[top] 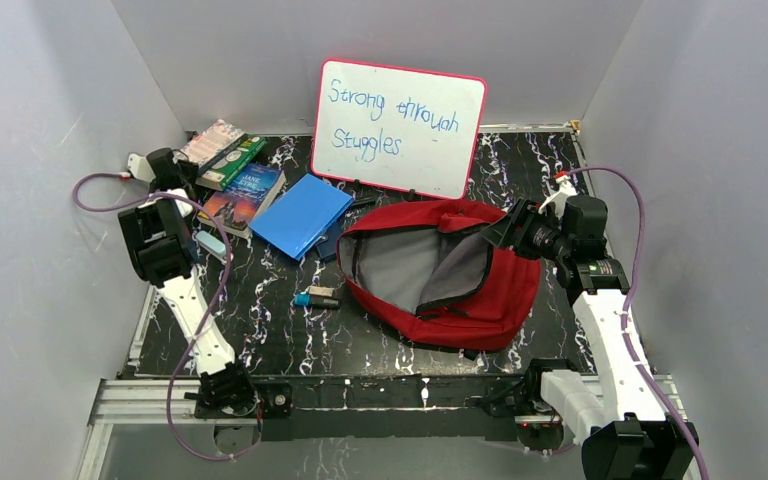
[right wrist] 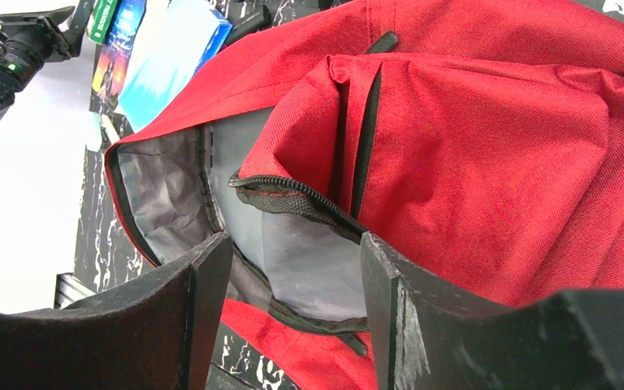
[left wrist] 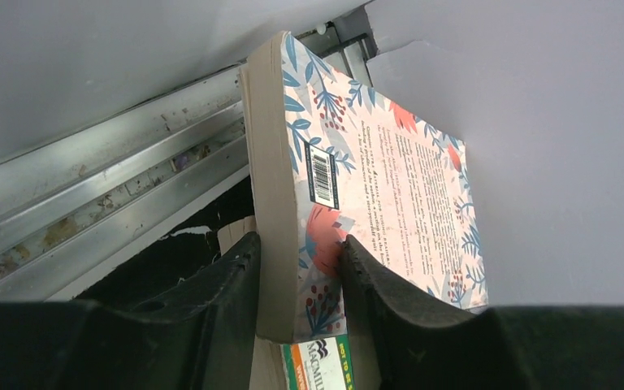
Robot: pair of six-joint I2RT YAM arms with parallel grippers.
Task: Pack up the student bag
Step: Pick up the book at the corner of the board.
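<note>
The left arm (top: 188, 305) stretches toward the far left corner with the fingers (left wrist: 227, 280) of the left gripper (left wrist: 296, 244) pressed on both faces of a book (left wrist: 374, 162), while the right arm (top: 605, 330) bends inward, the right gripper (right wrist: 296, 244) pointing left, its fingers wide apart and holding nothing.

The student bag (top: 500, 290) is red, grey-lined; the paperback (left wrist: 374, 187) floral; the table (top: 290, 330) black-marbled.

A black tabletop veined with white like marble (top: 260, 335) fills the middle of the frame. A large soft red fabric backpack (top: 505, 300) lies right of centre, its grey lining showing. A flat blue notebook (top: 302, 216) lies left of it. Overlapping books sit at upper left: a floral paperback (top: 210, 142), a green book (top: 230, 162) and a dark novel (top: 245, 195). A small dark marker (top: 317, 298) lies near centre, and a pink-framed whiteboard (top: 400, 125) stands at the back.
</note>
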